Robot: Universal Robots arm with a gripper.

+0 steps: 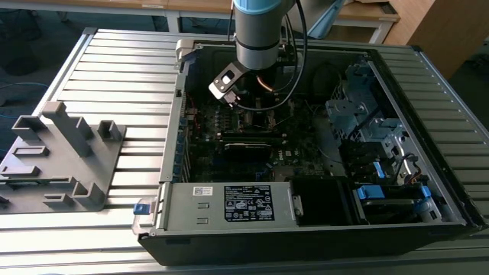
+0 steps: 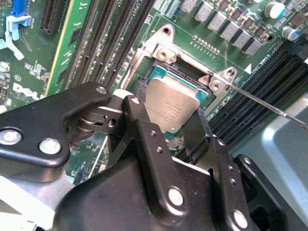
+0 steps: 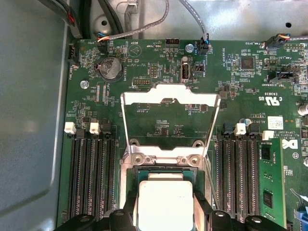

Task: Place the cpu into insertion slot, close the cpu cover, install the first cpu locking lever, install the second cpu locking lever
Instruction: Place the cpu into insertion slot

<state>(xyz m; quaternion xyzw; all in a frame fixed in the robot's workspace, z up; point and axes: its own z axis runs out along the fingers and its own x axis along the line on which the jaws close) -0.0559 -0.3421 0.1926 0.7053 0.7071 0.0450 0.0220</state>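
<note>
Fingers point(image 2: 147, 139), black and set narrow, press on two opposite edges of the cpu point(image 2: 171, 103), which lies squarely over the insertion slot point(image 2: 185, 71); whether it is fully seated I cannot tell. The cpu cover point(image 3: 171, 95) stands open, hinged just beside the slot, with green board showing through its window. A locking lever point(image 2: 269, 107) juts free from one corner of the slot. Long black memory slots point(image 3: 91, 178) flank the slot on both sides. The motherboard point(image 3: 231, 82) carries small white print, a coin battery point(image 3: 109, 68) and a small white sticker point(image 3: 275, 122).

In the exterior view the arm point(image 1: 260, 34) stands at twelve o'clock over the open computer case point(image 1: 306, 246). At six o'clock in the case, the grey power-supply box point(image 1: 191, 200) bears a black-and-white label point(image 1: 247, 202) of fine print and symbols. At nine o'clock a grey plastic fixture point(image 1: 61, 160) sits on the slatted desk point(image 1: 114, 69).
</note>
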